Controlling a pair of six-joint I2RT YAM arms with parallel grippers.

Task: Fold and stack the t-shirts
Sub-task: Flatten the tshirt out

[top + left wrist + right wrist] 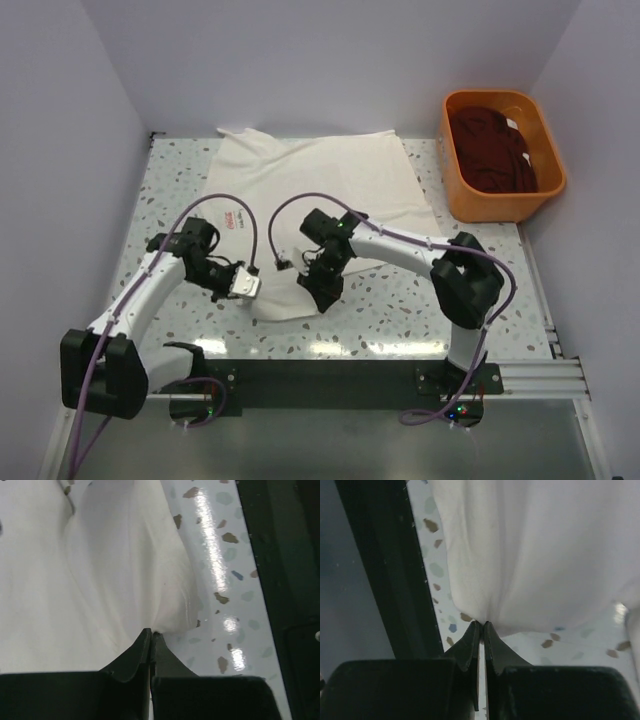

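A cream-white t-shirt (320, 185) with small red print (231, 221) lies spread on the speckled table, its near end drawn toward the arms. My left gripper (246, 287) is shut on the shirt's near left edge; its jaws pinch the cloth (125, 580) at their tips (151, 632). My right gripper (322, 291) is shut on the near right edge, pinching the cloth (545, 555) at its tips (481, 625). A dark maroon t-shirt (497, 150) lies bunched in the orange tub. The bright red shirt is out of view.
The orange plastic tub (470, 195) stands at the far right of the table. A black rail (330, 375) runs along the near edge, also in the left wrist view (280, 555) and right wrist view (385, 570). Walls close in on three sides.
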